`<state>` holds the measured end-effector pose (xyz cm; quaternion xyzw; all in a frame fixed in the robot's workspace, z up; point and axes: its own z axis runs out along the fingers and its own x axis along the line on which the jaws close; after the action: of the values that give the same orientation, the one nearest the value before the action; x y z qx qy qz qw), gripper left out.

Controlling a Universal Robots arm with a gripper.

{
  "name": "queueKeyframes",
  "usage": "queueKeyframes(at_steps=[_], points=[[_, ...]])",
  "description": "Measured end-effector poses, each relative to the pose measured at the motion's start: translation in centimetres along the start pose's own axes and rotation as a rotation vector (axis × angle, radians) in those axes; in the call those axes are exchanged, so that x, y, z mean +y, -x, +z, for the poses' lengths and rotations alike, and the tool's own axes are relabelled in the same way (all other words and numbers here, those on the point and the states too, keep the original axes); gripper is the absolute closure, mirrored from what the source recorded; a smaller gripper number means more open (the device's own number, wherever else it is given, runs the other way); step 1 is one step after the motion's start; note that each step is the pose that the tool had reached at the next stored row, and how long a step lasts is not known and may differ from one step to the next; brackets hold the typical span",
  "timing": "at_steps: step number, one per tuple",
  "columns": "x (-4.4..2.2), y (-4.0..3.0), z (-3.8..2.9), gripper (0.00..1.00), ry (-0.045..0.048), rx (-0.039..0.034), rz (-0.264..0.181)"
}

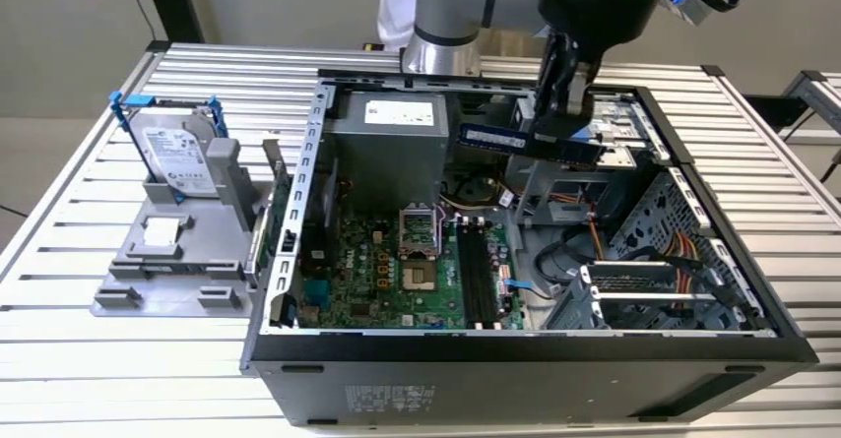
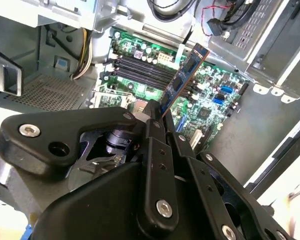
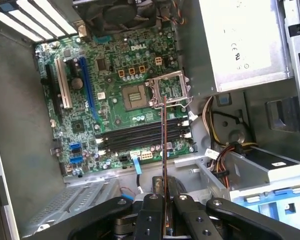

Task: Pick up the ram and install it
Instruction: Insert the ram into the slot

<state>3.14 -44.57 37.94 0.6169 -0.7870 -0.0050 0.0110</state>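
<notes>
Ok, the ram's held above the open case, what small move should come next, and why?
Probably rotate the ram to run along the long black slots before lowering: the gripper holds it high over the case, and in the exterior view it lies crosswise to them.

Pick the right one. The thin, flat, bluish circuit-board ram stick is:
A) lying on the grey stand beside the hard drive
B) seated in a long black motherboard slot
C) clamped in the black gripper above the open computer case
C: the black gripper is shut on the thin bluish ram stick, which hangs clear above the long black slots.
</notes>
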Motion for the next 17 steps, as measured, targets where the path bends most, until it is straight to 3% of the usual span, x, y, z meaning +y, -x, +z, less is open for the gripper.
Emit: queueKeyframes(at_steps=[8, 17], points=[[0.00, 0.00, 0.00, 1.00, 0.0001, -0.0003, 0.010], [0.00, 0.00, 0.00, 1.00, 0.0011, -0.0021, 0.096]])
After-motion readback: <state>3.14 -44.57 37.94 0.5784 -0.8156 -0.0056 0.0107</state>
